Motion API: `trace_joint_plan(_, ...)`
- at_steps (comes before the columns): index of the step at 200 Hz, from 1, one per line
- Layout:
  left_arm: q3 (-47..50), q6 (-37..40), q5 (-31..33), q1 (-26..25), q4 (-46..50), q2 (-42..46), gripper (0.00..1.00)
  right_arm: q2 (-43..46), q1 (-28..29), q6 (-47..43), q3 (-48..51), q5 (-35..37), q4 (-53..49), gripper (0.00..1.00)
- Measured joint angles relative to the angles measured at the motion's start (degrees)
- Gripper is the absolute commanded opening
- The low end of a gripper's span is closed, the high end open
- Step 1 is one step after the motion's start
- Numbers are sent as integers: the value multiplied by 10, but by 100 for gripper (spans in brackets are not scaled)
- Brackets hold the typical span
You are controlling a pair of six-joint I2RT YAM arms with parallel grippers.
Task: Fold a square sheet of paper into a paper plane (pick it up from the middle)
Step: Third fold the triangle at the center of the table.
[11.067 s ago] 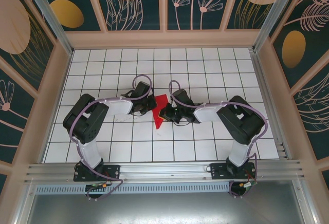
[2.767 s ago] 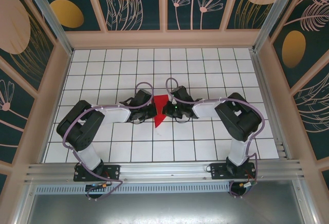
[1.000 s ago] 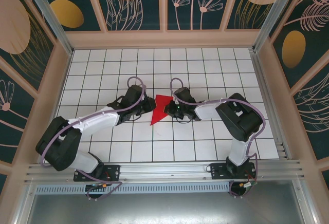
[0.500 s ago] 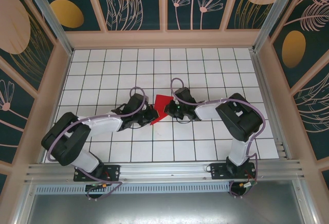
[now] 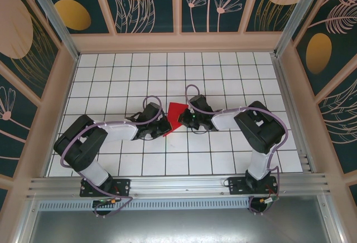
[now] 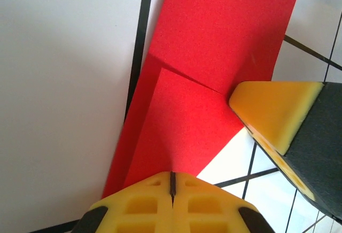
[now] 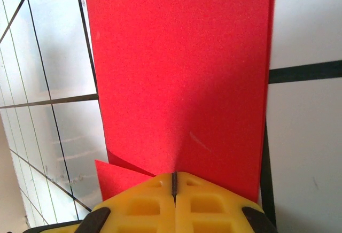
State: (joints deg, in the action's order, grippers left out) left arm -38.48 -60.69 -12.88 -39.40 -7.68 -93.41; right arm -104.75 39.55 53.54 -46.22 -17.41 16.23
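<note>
Red paper (image 7: 176, 72), left end effector (image 6: 172, 182), right end effector (image 7: 173, 182), both closed (grips hidden)

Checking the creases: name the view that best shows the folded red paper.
Left wrist: the bright red folded paper is close up, its overlapping flap edges plain. The right wrist view shows one broad panel and a small flap corner; the top view, a small red patch.
</note>
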Motion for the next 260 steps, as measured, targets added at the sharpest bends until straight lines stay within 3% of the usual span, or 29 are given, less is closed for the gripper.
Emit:
trace_joint_plan(143,12,0,5,0,-2,7,1,0,0,0,0,0,0,0)
trace_joint_plan(184,12,2,-13,0,-14,39,5,0,0,0,3,0,5,0)
trace_joint_plan(260,26,-11,-47,0,-58,21,4,0,0,0,6,0,12,0)
